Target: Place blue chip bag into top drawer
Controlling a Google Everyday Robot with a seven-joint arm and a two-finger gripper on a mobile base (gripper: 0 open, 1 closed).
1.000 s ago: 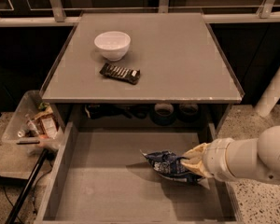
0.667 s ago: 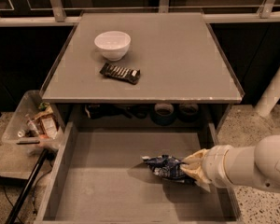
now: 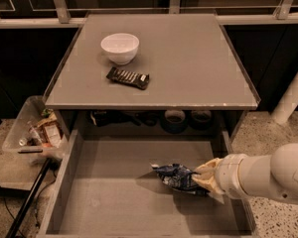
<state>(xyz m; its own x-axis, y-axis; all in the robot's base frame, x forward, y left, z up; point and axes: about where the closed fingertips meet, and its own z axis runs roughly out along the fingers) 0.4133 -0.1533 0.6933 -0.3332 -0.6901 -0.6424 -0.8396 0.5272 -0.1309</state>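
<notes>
Camera view, looking down from the front. The top drawer (image 3: 109, 192), a wide, shallow grey rectangular box with a flat bottom and low side walls, stands pulled out across the lower half of the frame. Its only visible content is the blue chip bag (image 3: 173, 176), a crinkled dark-blue foil packet with silvery markings, which sits right of centre inside the drawer, low over the floor. Whether it rests on the floor cannot be told.

Above the drawer, under the grey square tabletop (image 3: 198, 63), an open recess holds dark objects. Two of them are round containers (image 3: 175, 120) at centre-right, and the others are too dim to identify. On the tabletop, in the upper left of centre, stands a white round ceramic bowl (image 3: 119, 47) whose inside looks empty. Just below it lies a flat black-wrapped candy bar (image 3: 128, 78), apart from the bowl. At the left edge of the frame, beside the drawer, a clear plastic bin (image 3: 21, 128) on the floor holds crumpled wrappers and other trash.

The white, cylindrical arm (image 3: 268, 175) enters from the lower right edge and reaches leftward, roughly level, over the drawer's right side. Its cream-coloured two-finger gripper (image 3: 198, 176) is inside the drawer outline, the fingers (image 3: 207, 166) opening at the right end of the bag.
</notes>
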